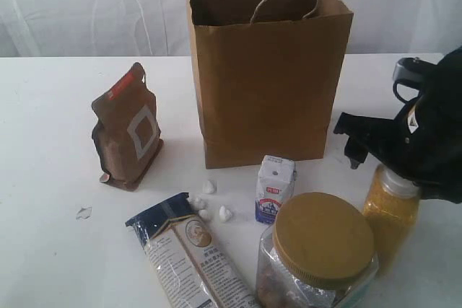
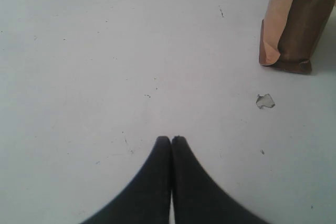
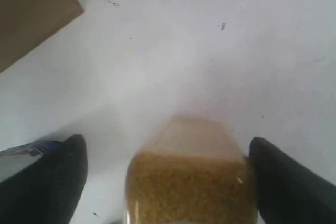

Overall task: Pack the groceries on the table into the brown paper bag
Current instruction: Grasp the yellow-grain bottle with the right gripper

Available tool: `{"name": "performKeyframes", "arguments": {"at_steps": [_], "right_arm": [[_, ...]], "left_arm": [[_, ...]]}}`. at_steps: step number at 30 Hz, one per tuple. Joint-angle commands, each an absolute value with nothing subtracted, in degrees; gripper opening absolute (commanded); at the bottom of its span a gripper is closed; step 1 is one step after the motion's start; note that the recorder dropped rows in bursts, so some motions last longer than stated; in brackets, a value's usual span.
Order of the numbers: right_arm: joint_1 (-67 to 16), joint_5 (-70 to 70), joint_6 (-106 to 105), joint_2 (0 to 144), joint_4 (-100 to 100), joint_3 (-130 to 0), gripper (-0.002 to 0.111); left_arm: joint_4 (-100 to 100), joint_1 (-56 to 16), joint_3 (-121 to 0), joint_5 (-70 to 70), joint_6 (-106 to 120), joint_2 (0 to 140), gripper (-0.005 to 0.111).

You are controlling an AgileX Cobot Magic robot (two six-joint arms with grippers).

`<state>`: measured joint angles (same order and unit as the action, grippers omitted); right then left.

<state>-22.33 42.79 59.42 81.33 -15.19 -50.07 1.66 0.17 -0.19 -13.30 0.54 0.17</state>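
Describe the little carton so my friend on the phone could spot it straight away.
Find the tall brown paper bag, the biggest thing there. Just in front of its base stands the small carton, upright, near the big tan-lidded jar. It is the only white box with blue print.

Left tool (image 2: 171,140) closed, right tool (image 3: 168,142) wide.
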Motion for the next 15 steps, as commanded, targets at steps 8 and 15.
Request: {"name": "performKeyframes", "arguments": {"at_steps": [8,15], "right_arm": [[-22.2,42.5,59.8,84.1,-18.2,-49.7,0.065],[-22.2,42.1,59.8,84.8,-18.2,-49.7,0.054]], "left_arm": [[1.6,-0.2,0.0,-13.3,0.0,0.0,0.000],[1.6,-0.2,0.0,-13.3,0.0,0.0,0.000]]}}
